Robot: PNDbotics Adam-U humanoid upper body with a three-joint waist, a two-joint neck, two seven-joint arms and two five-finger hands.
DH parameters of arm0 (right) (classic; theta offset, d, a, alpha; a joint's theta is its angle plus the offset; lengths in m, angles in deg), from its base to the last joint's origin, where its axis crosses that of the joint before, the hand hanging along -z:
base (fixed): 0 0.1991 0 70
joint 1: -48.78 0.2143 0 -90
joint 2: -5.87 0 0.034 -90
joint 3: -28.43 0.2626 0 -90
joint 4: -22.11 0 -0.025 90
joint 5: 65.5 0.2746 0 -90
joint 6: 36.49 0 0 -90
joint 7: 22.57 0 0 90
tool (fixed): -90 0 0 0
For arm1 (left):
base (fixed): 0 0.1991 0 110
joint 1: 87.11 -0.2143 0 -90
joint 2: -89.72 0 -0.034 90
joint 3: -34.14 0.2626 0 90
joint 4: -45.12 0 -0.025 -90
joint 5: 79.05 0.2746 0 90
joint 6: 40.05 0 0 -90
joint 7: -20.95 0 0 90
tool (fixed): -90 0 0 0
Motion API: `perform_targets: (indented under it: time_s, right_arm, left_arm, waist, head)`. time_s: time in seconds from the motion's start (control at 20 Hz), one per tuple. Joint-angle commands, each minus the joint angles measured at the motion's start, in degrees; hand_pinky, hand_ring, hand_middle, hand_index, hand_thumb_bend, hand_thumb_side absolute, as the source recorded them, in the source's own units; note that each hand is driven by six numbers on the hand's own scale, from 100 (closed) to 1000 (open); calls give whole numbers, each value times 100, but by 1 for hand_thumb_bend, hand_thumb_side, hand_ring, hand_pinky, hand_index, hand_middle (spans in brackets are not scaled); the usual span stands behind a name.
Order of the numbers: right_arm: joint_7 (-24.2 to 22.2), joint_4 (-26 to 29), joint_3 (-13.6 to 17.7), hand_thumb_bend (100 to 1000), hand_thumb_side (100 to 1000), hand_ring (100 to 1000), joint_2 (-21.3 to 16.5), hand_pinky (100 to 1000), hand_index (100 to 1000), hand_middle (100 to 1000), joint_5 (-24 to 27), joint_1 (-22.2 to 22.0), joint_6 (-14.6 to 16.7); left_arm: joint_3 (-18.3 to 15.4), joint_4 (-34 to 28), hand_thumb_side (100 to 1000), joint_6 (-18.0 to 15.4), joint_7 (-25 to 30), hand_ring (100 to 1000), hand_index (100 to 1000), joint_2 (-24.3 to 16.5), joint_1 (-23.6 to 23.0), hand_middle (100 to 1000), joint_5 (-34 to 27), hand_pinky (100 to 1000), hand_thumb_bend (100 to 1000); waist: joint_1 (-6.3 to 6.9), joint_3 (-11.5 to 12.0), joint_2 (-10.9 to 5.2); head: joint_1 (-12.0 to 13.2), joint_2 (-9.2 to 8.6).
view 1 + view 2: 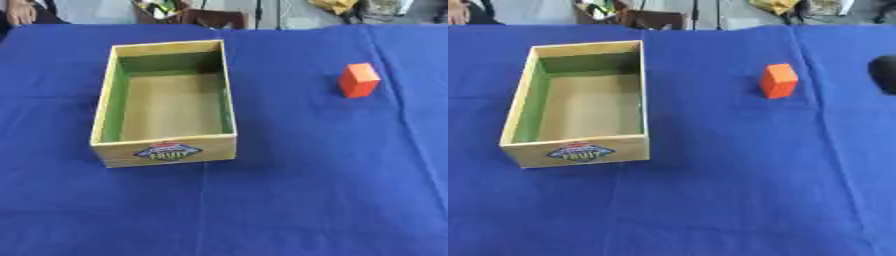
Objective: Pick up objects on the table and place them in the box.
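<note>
The right robot hand [884, 74] shows only as a dark edge, its state unclear, so it may knock the orange block [780, 80] away from the empty box [576, 151].

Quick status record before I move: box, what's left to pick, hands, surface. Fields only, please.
box: wooden box, open top, upright, left of centre, label on near wall
box contents: nothing visible inside
left to pick: orange block, standing on the cloth right of the box, apart from it
surface: blue cloth
right hand: dark shape at the right edge in the right eye view, fingers not discernible
left hand: not in view
</note>
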Motion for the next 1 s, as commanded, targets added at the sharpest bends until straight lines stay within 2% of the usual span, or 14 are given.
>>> perform_targets:
  time_s: [0.05, 0.1, 0.25, 0.35, 0.4, 0.45, 0.55, 0.65, 0.9, 1.0]
  right_arm:
    - [-374, 49, -87, 393, 1000, 908, -493, 823, 987, 877, -350, 171, 43]
    - [-514, -29, -157, 428, 1000, 913, -568, 828, 990, 886, -417, 232, 82]
    - [-929, -354, -354, 458, 1000, 913, -744, 825, 973, 913, -530, 447, 274]
    - [-1190, -562, -483, 466, 966, 910, -820, 824, 979, 926, -634, 579, 413]
    - [-1310, -664, -545, 447, 900, 913, -839, 827, 997, 930, -681, 644, 470]
    - [-1421, -766, -603, 457, 925, 914, -845, 827, 998, 930, -725, 713, 521]
    - [-1624, -955, -706, 390, 861, 928, -841, 834, 1000, 927, -835, 861, 597]
    - [-1800, -1155, -812, 434, 872, 929, -798, 836, 1000, 927, -937, 1022, 645]
    - [-2203, -1717, -1078, 510, 795, 928, -659, 841, 1000, 933, -1103, 1352, 783]
    - [-2270, -1888, -1135, 531, 809, 924, -592, 840, 1000, 921, -1136, 1467, 819]
  left_arm:
    - [50, -106, 965, -3, 48, 385, 643, -153, -8, 441, -17, 263, 100]
    - [59, -106, 964, -3, 60, 385, 643, -159, -13, 441, -18, 263, 100]
    - [82, -106, 966, -5, 93, 385, 643, -179, -26, 441, -23, 263, 100]
    - [94, -106, 966, -6, 109, 385, 643, -193, -29, 441, -20, 262, 100]
    - [104, -106, 965, -8, 120, 385, 643, -200, -30, 441, -18, 262, 100]
    - [113, -106, 965, -11, 129, 385, 643, -205, -32, 441, -18, 262, 100]
    - [128, -106, 961, -15, 145, 385, 643, -213, -37, 441, -22, 262, 100]
    - [143, -106, 966, -15, 165, 386, 643, -216, -38, 441, -25, 262, 100]
    - [160, -106, 966, -10, 198, 386, 643, -210, -43, 442, -26, 261, 100]
    - [164, -106, 966, -11, 205, 386, 643, -206, -42, 442, -27, 261, 100]
  waist:
    - [-19, 26, -81]
    - [-25, 42, -80]
    - [-41, 83, -82]
    - [-54, 111, -81]
    - [-58, 128, -81]
    - [-61, 142, -80]
    - [-63, 158, -75]
    - [-70, 177, -66]
    - [-78, 234, -51]
    - [-77, 246, -42]
  head:
    - [-10, 8]
    - [-15, -1]
    - [-40, -13]
    - [-67, -35]
    - [-83, -49]
    - [-97, -58]
    - [-127, -72]
    - [-161, -80]
    - [-209, -110]
    - [-220, -120]
